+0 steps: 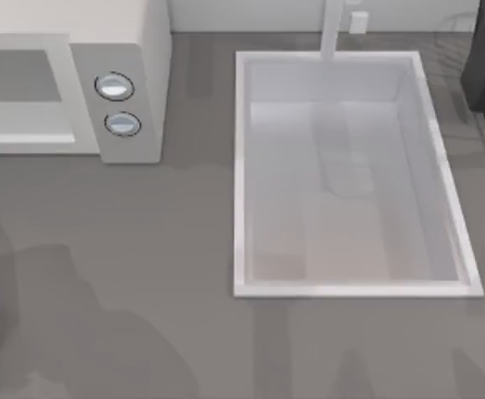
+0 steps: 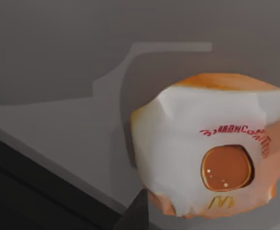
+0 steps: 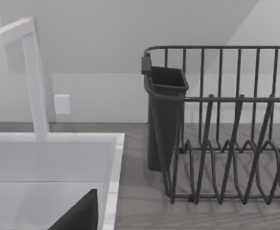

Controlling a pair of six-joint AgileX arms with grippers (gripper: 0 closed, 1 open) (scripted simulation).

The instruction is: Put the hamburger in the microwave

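Note:
The hamburger [image 2: 212,148] looms large in the left wrist view, an orange-brown bun wrapped in white paper with red lettering and a yellow logo. It rests on a grey surface near a dark edge. A dark piece of my left gripper [image 2: 133,213] shows just beside it, at the hamburger's lower side. The microwave [image 1: 134,50] stands at the table's back left, off-white, with a grey front cavity [image 1: 18,75] and two round knobs [image 1: 118,105]. A dark corner of my right gripper [image 3: 80,215] hangs over the sink's rim, far from the hamburger.
A white rectangular sink [image 1: 242,166] fills the table's middle and right, with a white faucet [image 1: 332,29] behind it. A black wire dish rack [image 3: 226,124] with a dark utensil cup [image 3: 165,120] stands at the back right. Arm shadows lie on the grey counter's front left.

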